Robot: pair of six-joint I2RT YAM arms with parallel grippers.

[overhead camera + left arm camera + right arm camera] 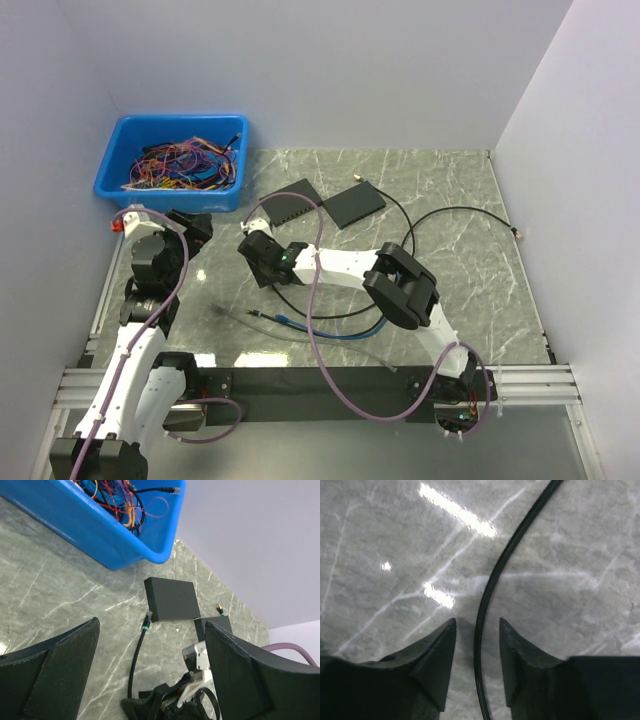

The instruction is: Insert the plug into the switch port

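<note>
Plug [146, 621] w/ teal boot lies on table [60, 595], tip right by switch [172, 600] near edge. R gripper [477, 622]: 2 fingers approx half-open, straddling black cable [492, 580], not clamped. L gripper [151, 630] wide open, empty.

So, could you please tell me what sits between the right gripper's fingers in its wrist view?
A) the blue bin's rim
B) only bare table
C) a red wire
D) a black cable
D: in the right wrist view a black cable runs through the gap between the fingers of the right gripper, with the marble table showing on either side of it.
</note>
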